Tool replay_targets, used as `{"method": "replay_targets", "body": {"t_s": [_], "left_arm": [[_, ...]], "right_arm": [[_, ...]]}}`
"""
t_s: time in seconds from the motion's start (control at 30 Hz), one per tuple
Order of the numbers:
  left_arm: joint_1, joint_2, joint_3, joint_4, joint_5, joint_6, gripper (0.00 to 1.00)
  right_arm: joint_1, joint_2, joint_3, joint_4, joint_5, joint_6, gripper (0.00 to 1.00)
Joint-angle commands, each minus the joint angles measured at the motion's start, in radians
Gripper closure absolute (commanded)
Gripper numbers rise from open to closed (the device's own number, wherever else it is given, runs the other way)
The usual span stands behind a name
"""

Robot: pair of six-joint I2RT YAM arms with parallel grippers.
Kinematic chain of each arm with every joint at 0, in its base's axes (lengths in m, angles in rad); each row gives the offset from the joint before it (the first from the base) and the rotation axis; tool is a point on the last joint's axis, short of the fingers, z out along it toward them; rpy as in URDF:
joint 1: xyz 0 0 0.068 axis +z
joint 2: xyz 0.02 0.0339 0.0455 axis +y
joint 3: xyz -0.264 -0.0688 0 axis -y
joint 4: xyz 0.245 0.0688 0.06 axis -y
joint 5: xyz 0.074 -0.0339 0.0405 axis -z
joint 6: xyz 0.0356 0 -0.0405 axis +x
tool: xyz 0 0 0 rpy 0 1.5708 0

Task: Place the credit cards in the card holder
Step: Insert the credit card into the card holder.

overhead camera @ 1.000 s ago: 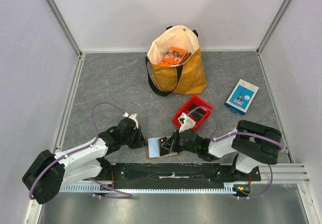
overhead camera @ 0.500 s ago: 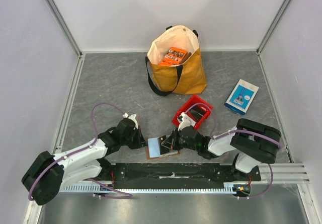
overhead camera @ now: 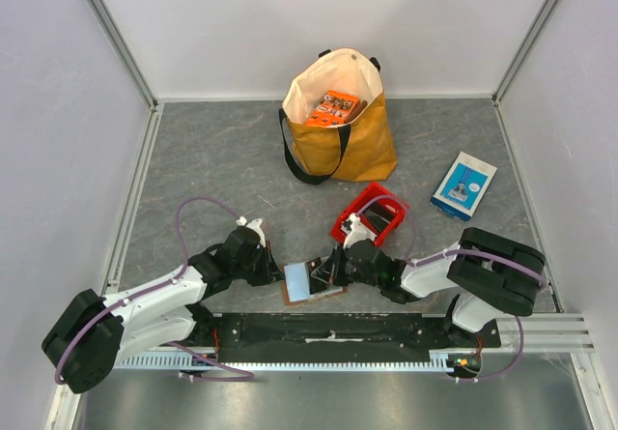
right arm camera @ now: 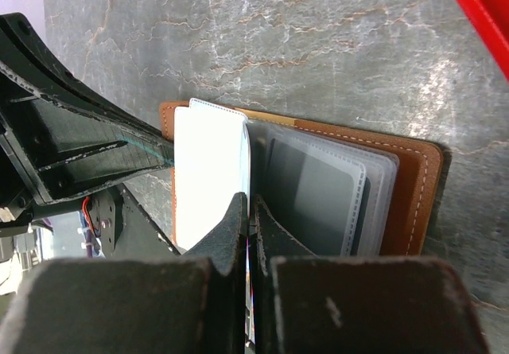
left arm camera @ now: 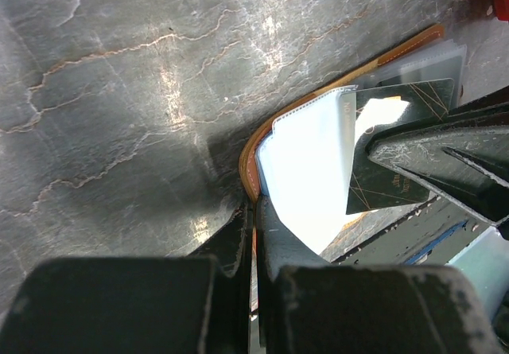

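The brown leather card holder (overhead camera: 314,293) lies open near the table's front edge, between both arms. My left gripper (overhead camera: 279,275) is shut on its left leather edge (left arm camera: 250,163), with a white sleeve page (left arm camera: 306,171) standing up beside it. My right gripper (right arm camera: 250,203) comes in from the right (overhead camera: 324,275), shut on a thin credit card seen edge-on among the clear sleeves. A dark grey card (right arm camera: 314,195) sits in a sleeve on the right half of the holder (right arm camera: 413,187). A dark card with gold lines (left arm camera: 390,163) shows beyond the white page.
The red plastic bin (overhead camera: 379,190) stands just behind the right wrist, with dark flat things inside. A yellow tote bag (overhead camera: 352,145) with orange packets (overhead camera: 333,107) stands at the back. A blue-and-white box (overhead camera: 463,186) lies at the right. White walls close in three sides.
The right gripper has edged slightly toward the back with its card. The left gripper has kept still on the holder's edge.
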Motion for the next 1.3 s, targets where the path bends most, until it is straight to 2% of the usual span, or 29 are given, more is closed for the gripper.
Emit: {"method": "replay_targets", "body": {"t_s": [0.0,0.53,1.0,1.27], "left_arm": [[-0.002,0.012,-0.01,-0.015,-0.014,0.038,0.98],[-0.002,0.015,-0.007,-0.015,-0.022,0.038,0.98],[-0.003,0.048,-0.002,0.016,-0.005,0.04,0.98],[-0.002,0.057,0.001,0.022,-0.016,0.029,0.98]], "right_arm": [[-0.018,-0.004,-0.014,-0.159,0.115,-0.05,1.0],[-0.018,-0.106,-0.043,-0.175,0.149,-0.035,1.0],[-0.018,0.101,-0.008,0.054,-0.017,0.019,1.0],[0.002,0.14,-0.04,0.138,-0.118,0.141,1.0]]}}
